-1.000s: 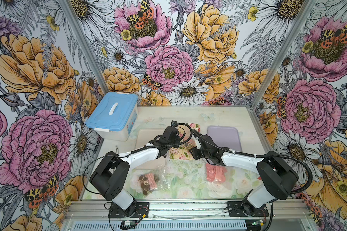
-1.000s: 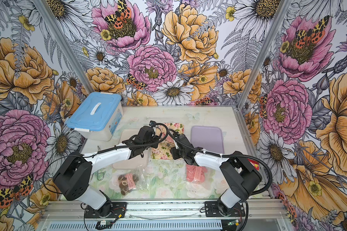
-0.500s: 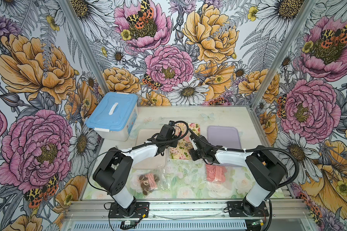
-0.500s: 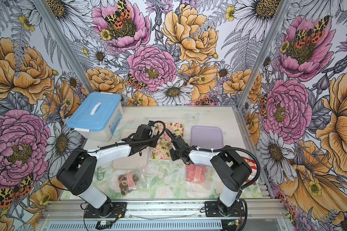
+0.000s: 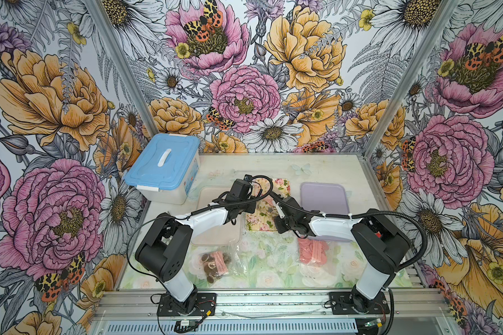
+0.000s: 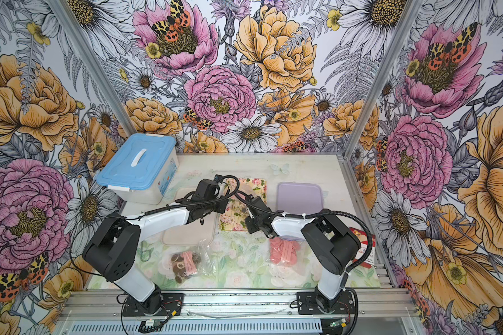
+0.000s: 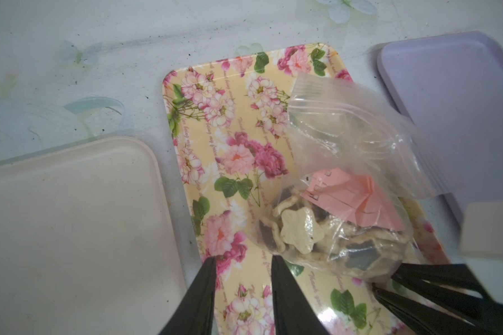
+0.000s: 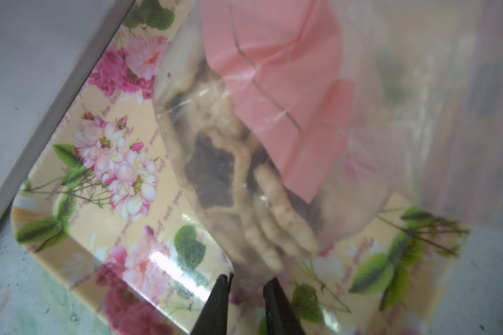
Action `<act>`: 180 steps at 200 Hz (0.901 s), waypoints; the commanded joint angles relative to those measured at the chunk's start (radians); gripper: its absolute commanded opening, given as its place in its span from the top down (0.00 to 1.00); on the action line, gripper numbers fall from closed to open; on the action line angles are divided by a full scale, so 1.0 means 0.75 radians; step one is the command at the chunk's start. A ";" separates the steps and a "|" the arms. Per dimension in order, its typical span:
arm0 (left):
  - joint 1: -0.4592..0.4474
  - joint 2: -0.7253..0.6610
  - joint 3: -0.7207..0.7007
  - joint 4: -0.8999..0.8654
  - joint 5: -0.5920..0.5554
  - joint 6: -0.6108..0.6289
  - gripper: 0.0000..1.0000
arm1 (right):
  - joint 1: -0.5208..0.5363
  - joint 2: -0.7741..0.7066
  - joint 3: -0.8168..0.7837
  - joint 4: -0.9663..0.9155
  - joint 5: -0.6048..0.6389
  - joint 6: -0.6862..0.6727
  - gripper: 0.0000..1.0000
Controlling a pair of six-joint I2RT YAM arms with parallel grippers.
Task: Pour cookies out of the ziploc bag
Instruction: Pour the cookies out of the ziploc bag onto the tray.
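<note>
Bags: 3, trays: 3 | ziploc bag [image 7: 346,185] with cookies [image 7: 298,232] over floral tray [image 7: 215,145] | left gripper [image 7: 243,261] parted, empty | right gripper [image 8: 246,280] narrower than before, grip unclear

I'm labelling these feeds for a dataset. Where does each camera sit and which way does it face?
Top views: high over the front edge, looking down on the table; both arms show.
Left wrist: on the left arm, facing the floral tray and bag; left gripper shows, jaws apart.
Right wrist: on the right arm, close on the bag; right gripper shows.
Both wrists share bag and tray.
</note>
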 commanded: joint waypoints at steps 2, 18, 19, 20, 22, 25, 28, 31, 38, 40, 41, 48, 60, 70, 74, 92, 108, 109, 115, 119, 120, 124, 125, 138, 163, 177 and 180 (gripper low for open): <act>0.009 -0.014 0.038 -0.007 0.038 0.018 0.66 | 0.011 0.027 0.043 -0.002 0.005 -0.012 0.79; 0.011 -0.014 0.038 -0.007 0.038 0.018 0.66 | 0.012 0.031 0.045 0.000 0.009 -0.010 0.84; 0.011 -0.013 0.039 -0.007 0.038 0.017 0.66 | 0.012 0.032 0.045 0.001 0.009 -0.010 0.84; 0.013 -0.013 0.040 -0.007 0.038 0.017 0.65 | 0.012 0.033 0.045 0.001 0.009 -0.010 0.84; 0.012 -0.013 0.040 -0.008 0.038 0.016 0.66 | 0.012 0.033 0.045 0.000 0.010 -0.009 0.85; 0.011 -0.012 0.041 -0.009 0.038 0.016 0.66 | 0.012 0.033 0.045 0.001 0.012 -0.009 0.85; 0.010 -0.012 0.040 -0.009 0.039 0.016 0.66 | 0.012 0.033 0.045 0.001 0.014 -0.008 0.86; 0.013 -0.011 0.039 -0.009 0.038 0.015 0.66 | 0.012 0.033 0.045 0.001 0.017 -0.008 0.87; 0.012 -0.012 0.039 -0.009 0.041 0.014 0.66 | 0.012 0.033 0.045 0.000 0.017 -0.008 0.90; 0.013 -0.012 0.038 -0.010 0.039 0.013 0.66 | 0.012 0.033 0.045 0.001 0.017 -0.008 0.91; 0.013 -0.012 0.038 -0.009 0.038 0.013 0.66 | 0.012 0.033 0.045 0.001 0.018 -0.008 0.91; 0.014 -0.010 0.039 -0.010 0.035 0.011 0.66 | 0.012 0.031 0.045 0.000 0.022 -0.008 0.95; 0.019 -0.012 0.038 -0.013 0.035 0.009 0.66 | 0.011 0.030 0.045 0.000 0.024 -0.008 1.00; 0.025 -0.012 0.037 -0.011 0.035 0.007 0.66 | 0.012 0.027 0.044 0.000 0.021 -0.006 1.00; 0.028 -0.013 0.036 -0.011 0.039 0.007 0.66 | 0.012 0.026 0.044 0.000 0.023 -0.006 1.00; 0.046 -0.017 0.027 -0.009 0.043 0.007 0.66 | 0.012 0.009 0.037 0.004 0.026 -0.004 1.00; 0.066 -0.021 0.017 -0.003 0.053 0.005 0.66 | 0.011 -0.022 0.025 0.006 0.029 -0.005 1.00; 0.066 -0.022 0.017 -0.003 0.052 0.005 0.66 | 0.011 -0.024 0.024 0.006 0.028 -0.006 1.00; 0.072 -0.023 0.012 0.001 0.057 0.002 0.66 | 0.009 -0.038 0.018 0.009 0.029 -0.004 1.00; 0.077 -0.022 0.008 0.004 0.062 0.001 0.66 | 0.008 -0.047 0.013 0.012 0.031 -0.004 1.00; 0.078 -0.022 0.008 0.005 0.063 0.001 0.66 | 0.008 -0.049 0.011 0.013 0.031 -0.004 1.00; 0.081 -0.024 0.006 0.008 0.066 0.001 0.66 | 0.006 -0.057 0.006 0.018 0.030 -0.002 1.00; 0.081 -0.025 0.006 0.008 0.067 0.001 0.66 | 0.006 -0.059 0.005 0.018 0.030 -0.002 1.00; 0.083 -0.026 0.001 0.018 0.080 0.002 0.66 | 0.000 -0.081 -0.009 0.029 0.020 0.000 1.00; 0.084 -0.033 0.001 0.013 0.072 -0.003 0.66 | -0.013 -0.110 -0.024 0.035 -0.005 0.003 1.00; 0.092 -0.036 -0.005 0.015 0.065 -0.011 0.66 | -0.020 -0.125 -0.034 0.045 -0.018 0.006 1.00; 0.096 -0.039 -0.006 0.016 0.068 -0.013 0.66 | -0.022 -0.128 -0.036 0.046 -0.019 0.006 1.00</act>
